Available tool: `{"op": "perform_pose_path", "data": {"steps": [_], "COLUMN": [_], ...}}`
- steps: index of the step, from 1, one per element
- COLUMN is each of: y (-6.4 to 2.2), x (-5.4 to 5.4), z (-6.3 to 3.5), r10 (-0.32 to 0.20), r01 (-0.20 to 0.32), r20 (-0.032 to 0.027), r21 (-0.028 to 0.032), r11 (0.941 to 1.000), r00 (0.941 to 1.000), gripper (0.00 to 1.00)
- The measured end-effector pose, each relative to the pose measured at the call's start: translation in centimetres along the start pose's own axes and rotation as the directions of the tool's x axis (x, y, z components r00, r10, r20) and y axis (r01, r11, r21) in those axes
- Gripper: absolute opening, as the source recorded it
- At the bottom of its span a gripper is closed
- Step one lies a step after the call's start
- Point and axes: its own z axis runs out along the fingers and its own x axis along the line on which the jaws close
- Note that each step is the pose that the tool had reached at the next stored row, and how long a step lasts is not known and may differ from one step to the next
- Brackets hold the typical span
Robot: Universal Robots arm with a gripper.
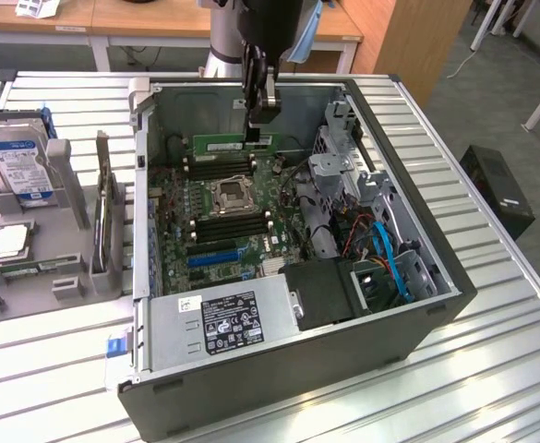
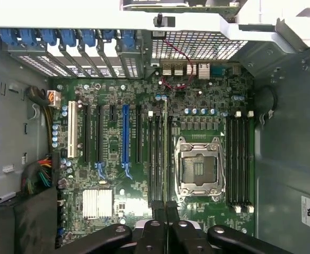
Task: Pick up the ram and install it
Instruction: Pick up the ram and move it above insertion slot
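Squarely in hand (image 1: pixel 259 117), the ram (image 1: pixel 222 144).

The pincer (image 2: pixel 166 207) grips the ram (image 2: pixel 166 148) edge-on, over the black memory slots (image 2: pixel 156 159) beside the empty processor socket (image 2: pixel 200 169) on the green motherboard (image 2: pixel 110 145).

Robot arm (image 1: pixel 222 57) with a smooth, silver-grey cylindrical segment joined to a bulky black housing (image 1: pixel 274 23). A rounded pale blue cap (image 1: pixel 308 35) sits on the housing's side, toward the exterior view's right. The black gripper (image 1: pixel 259 115) has two narrow, flat-sided fingers. In the wrist view, the fingers (image 2: pixel 158 211) are plain black bars set side by side, flanked by glossy black linkage arms (image 2: pixel 104 239) in a mirrored pair, each with round pivot pins.
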Motion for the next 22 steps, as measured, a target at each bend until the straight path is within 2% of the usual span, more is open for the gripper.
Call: {"op": "perform_pose_path", "data": {"steps": [3, 7, 10, 18, 22], "y": [-0.03, -0.62, -0.63, -0.68, -0.68], "x": [0.0, 0.0, 0.0, 0.0, 0.0], "z": [0.00, 0.01, 0.02, 1.32, 1.38], "r10": [0.000, 0.000, 0.000, 0.000, 0.000], "r01": [0.000, 0.000, 0.000, 0.000, 0.000], "r20": [0.0000, 0.0000, -0.0001, 0.0003, 0.0002], "r21": [0.0000, -0.0001, -0.0001, 0.0000, -0.0001], "r11": [1.0000, 1.0000, 1.0000, 1.0000, 1.0000], "r00": [1.0000, 1.0000, 1.0000, 1.0000, 1.0000], "gripper": [0.12, 0.12, 0.12, 0.12, 0.12]}}
